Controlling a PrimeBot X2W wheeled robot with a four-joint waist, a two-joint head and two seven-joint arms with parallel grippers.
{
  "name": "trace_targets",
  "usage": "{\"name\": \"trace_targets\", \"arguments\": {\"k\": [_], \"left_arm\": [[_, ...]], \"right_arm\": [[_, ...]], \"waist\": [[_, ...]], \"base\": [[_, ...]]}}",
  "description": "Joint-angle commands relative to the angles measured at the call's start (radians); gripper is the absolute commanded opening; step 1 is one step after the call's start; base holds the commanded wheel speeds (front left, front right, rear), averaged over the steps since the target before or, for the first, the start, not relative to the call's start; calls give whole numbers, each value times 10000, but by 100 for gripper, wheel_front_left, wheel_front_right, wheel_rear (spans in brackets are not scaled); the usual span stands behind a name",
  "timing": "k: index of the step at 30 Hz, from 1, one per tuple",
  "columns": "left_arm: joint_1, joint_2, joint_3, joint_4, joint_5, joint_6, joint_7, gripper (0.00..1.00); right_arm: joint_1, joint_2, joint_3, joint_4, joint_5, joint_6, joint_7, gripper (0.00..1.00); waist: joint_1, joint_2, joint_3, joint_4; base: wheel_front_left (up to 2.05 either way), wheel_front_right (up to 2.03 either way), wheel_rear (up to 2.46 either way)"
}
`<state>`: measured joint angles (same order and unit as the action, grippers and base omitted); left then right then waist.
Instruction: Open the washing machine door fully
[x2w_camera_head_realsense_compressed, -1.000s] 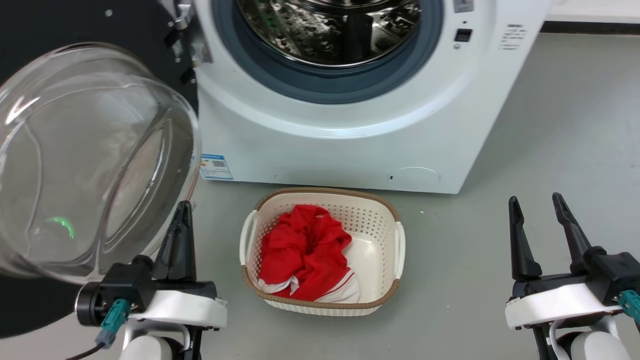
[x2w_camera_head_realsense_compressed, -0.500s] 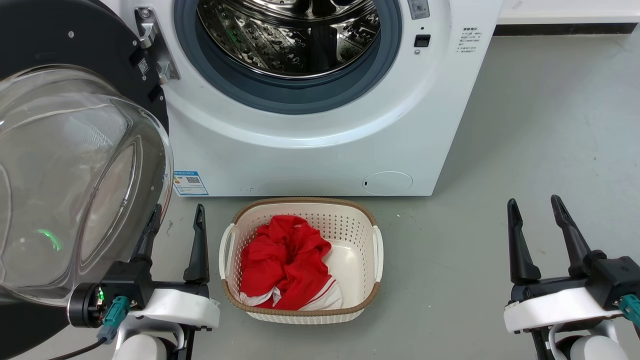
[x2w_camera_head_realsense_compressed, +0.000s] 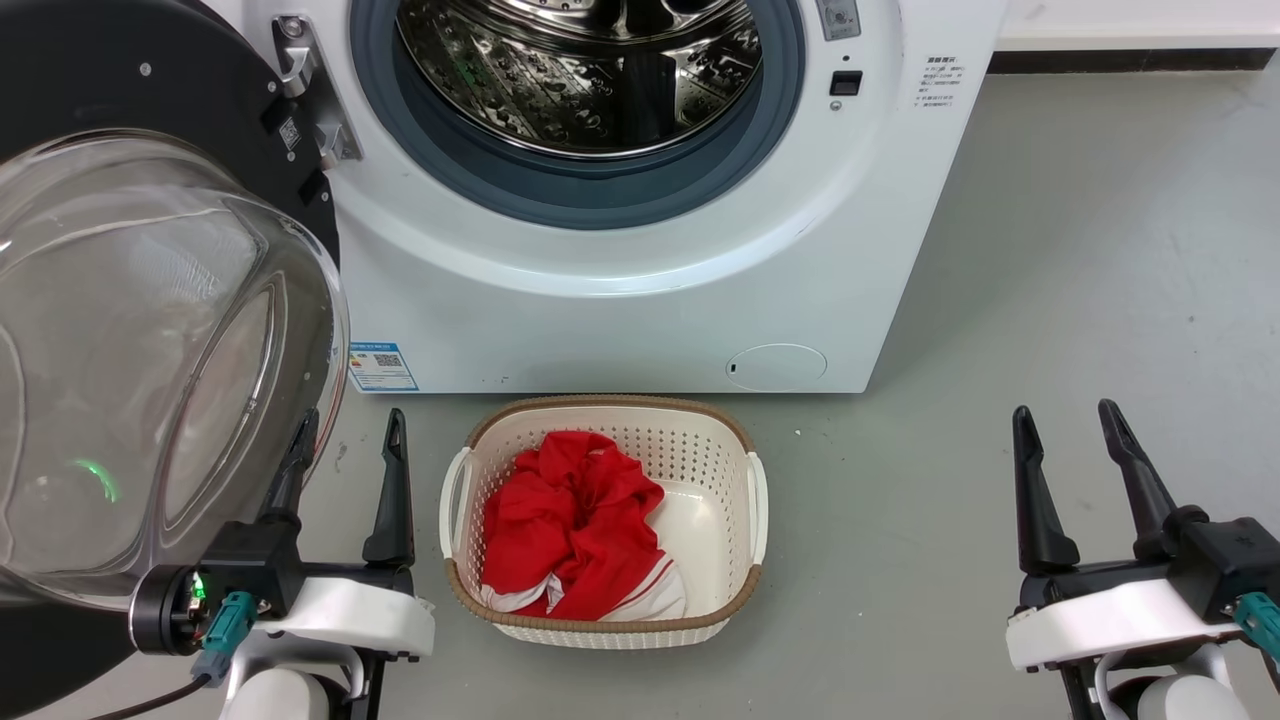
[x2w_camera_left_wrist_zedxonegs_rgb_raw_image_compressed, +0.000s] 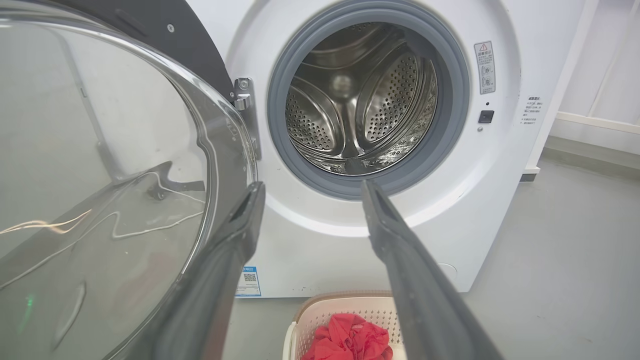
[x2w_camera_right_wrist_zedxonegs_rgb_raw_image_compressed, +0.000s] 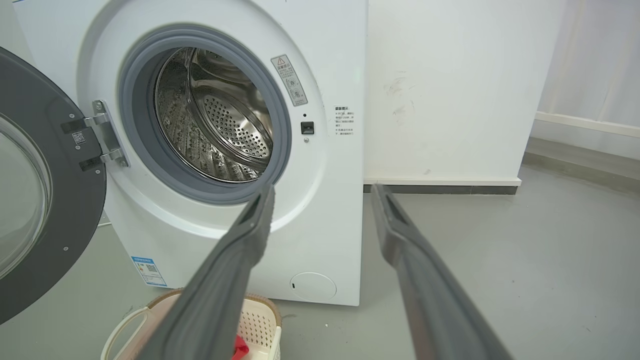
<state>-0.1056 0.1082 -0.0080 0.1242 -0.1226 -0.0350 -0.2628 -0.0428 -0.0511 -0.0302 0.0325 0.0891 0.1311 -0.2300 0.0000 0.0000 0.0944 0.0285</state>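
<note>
Glossy black round washing machine door stands wide of the white box-shaped washing machine, seemingly fully open; left gripper and right gripper spread, empty

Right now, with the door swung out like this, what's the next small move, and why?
Probably draw the left gripper back a little and close it, leaving the washing machine door as it is. The door stands well clear of the drum, but I can't tell whether its hinge is at its stop. The gripper is open beside the glass, holding nothing.
</note>
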Motion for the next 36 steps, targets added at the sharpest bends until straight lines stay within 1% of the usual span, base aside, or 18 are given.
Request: {"name": "trace_targets", "arguments": {"k": [1,10,11,14,24,36], "left_arm": [[-68,29,-10,-19,-12,41,-19,100],[-66,140,-53,100,-29,63,-22,100],[-4,107,-68,81,-26,36,0,0],[42,48,-52,306,-155,12,64,0],[-5,-35,161,461,-2185,-121,619,0],[19,-122,304,534,-4314,-262,1109,0]], "right_arm": [[-36,20,3,33,90,-7,-73,100],[-5,20,20,145,125,-7,-136,100],[-2,0,18,116,72,0,-88,0],[98,2,63,280,188,0,-72,0],[-11,-120,74,510,2426,-1,303,0],[-146,-217,75,779,4691,-1,704,0]], "waist": [[0,0,0,5],[0,0,-24,27],[0,0,-24,27],[0,0,-29,25],[0,0,-101,1],[0,0,-186,-30]], "base": [[0,0,0],[0,0,0],[0,0,0],[0,0,0],[0,0,0],[0,0,0]]}}
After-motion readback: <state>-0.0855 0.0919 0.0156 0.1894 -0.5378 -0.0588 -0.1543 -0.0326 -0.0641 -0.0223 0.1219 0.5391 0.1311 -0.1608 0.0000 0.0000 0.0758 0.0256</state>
